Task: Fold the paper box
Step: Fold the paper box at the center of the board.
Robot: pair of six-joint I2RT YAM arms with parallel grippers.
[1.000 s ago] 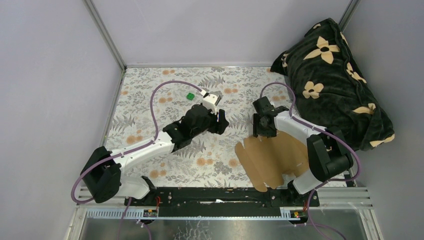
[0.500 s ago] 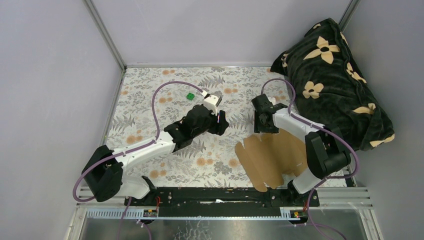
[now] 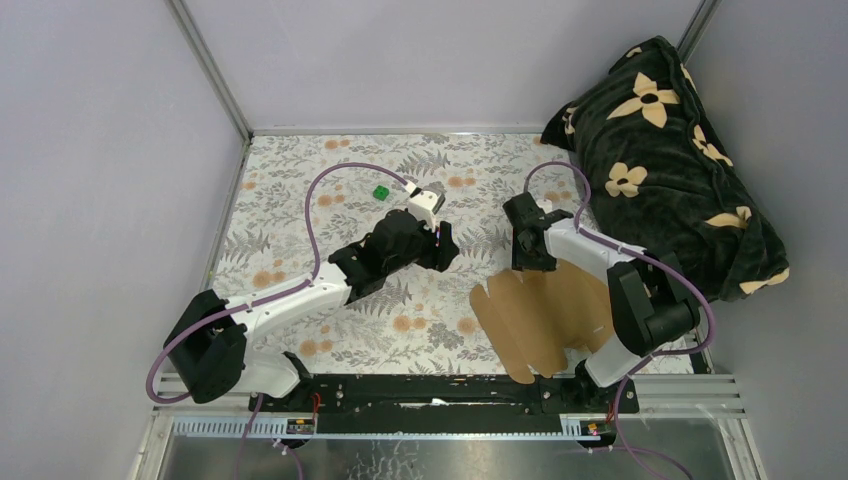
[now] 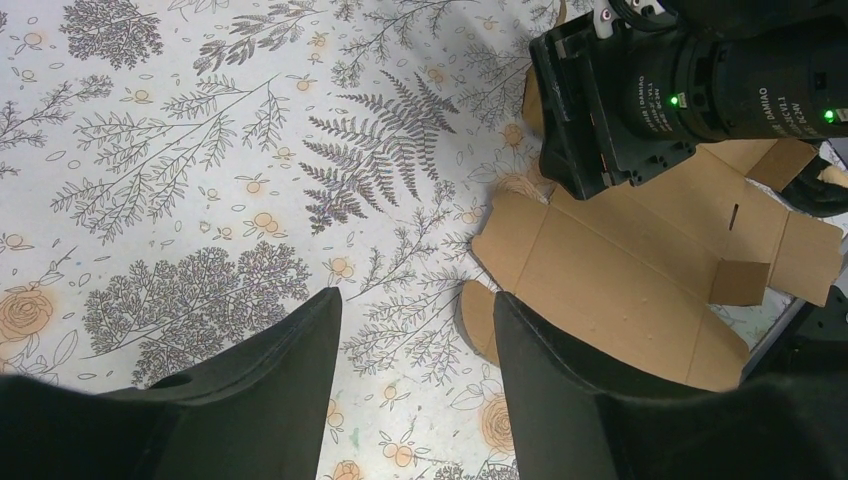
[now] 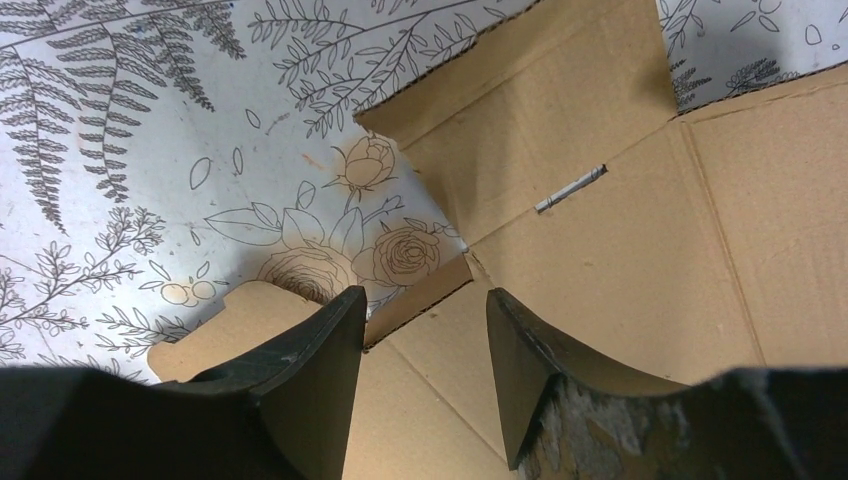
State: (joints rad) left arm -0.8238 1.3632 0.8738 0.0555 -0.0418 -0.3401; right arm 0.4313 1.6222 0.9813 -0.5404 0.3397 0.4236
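1. Top view: the paper box (image 3: 540, 322) lies flat and unfolded on the floral desk (image 3: 290, 200), in front of the right arm's base. The right hand (image 3: 526, 264) hangs over the sheet's 11 o'clock corner, so that arm is plainly the nearer. The left hand (image 3: 443, 247) sits apart from it, and the cardboard lies off at about 4 o'clock from there. The long axis looks to run roughly 10 to 4, but the right arm hides the far-right part, so take that loosely.

2. Left wrist view: the left hand (image 4: 415, 302) has its jaws parted with nothing between them, only printed desk below. The paper box (image 4: 625, 290) spreads out at 2 o'clock, creases and a slot facing up. The right hand (image 4: 585, 150) is perched above the sheet's far edge.

3. Right wrist view: the right hand (image 5: 425, 300) has its jaws spread and nothing clamped. It straddles a notch where a small flap meets the main panel of the paper box (image 5: 640, 250). My judgement is that the nearest flap edge, at 12 o'clock just beyond the fingertips, is the one to lift.
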